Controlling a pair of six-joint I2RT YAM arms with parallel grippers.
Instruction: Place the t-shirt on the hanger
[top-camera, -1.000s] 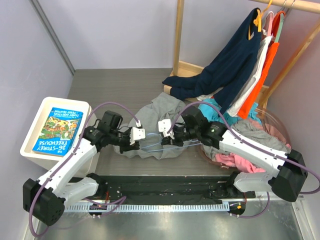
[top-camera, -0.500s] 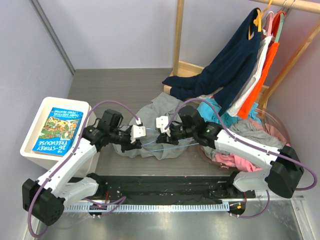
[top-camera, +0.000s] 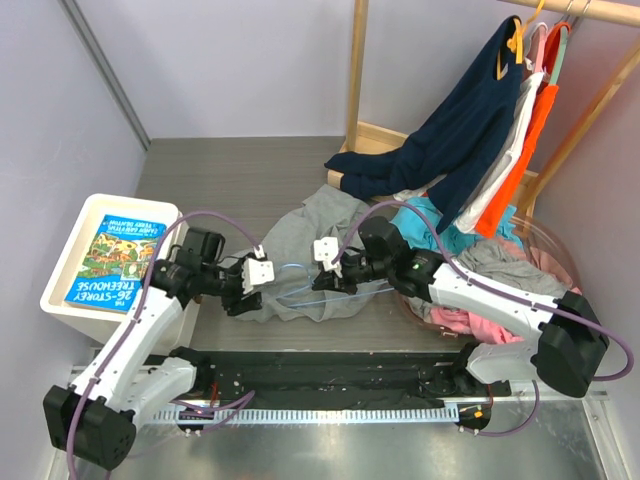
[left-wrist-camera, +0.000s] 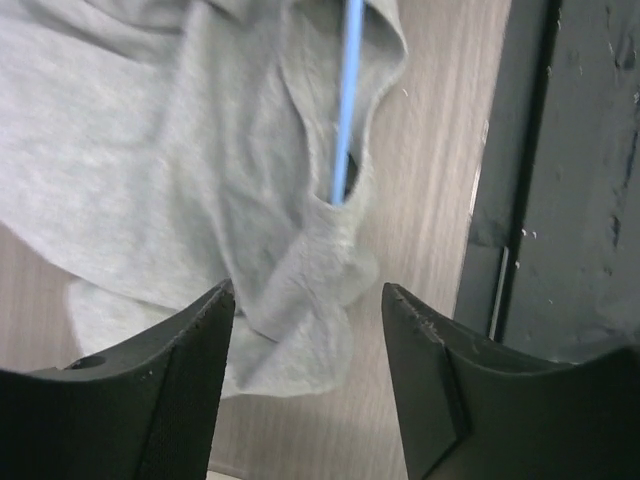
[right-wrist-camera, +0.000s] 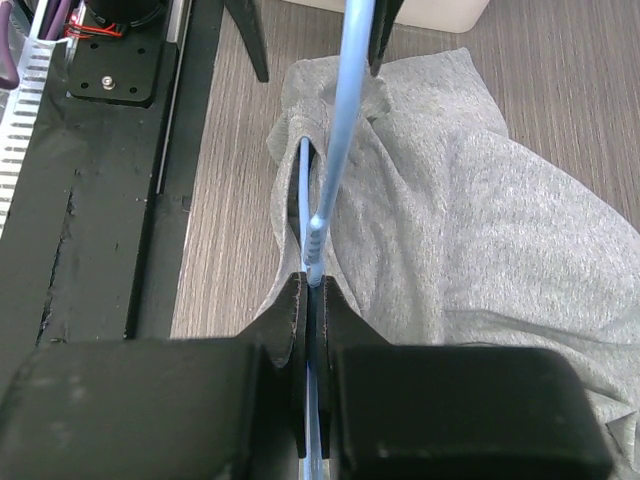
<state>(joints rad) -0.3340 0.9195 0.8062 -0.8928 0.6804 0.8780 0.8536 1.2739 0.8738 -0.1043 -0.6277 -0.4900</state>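
Centrally in the top view, crumpled light-grey t-shirt (top-camera: 300, 250) on the wood-grain table (top-camera: 240, 170), bunched between the two arms, its upper part reaching toward the clothes pile at right. Pale-blue hanger (right-wrist-camera: 340, 100) across the shirt's lower edge, thin and hard to trace from above.

Left gripper (left-wrist-camera: 307, 290), mid-left of the top view: fingers spread wide, nothing pinched, hovering over a folded corner of the shirt. Same wrist view, upper centre: blue hanger rod slanting down and vanishing into a fold of grey cloth. Black mat (left-wrist-camera: 580, 150) along the right edge of that frame.

Right gripper (right-wrist-camera: 310, 285), just right of centre in the top view: fingers pressed together on the hanger rod, pinching it at lower centre of its wrist view. Rod running from there straight up to the top edge; a second, thinner blue stretch beside it entering an opening in the cloth.

Left edge of the top view: white bin (top-camera: 70, 285) with a colourful book (top-camera: 120, 258) on top. Upper right: wooden rack (top-camera: 357, 70), navy garment (top-camera: 450, 140) and orange garment (top-camera: 535, 140) hanging. Right, mid-height: clear basket (top-camera: 560, 250) of mixed clothes.
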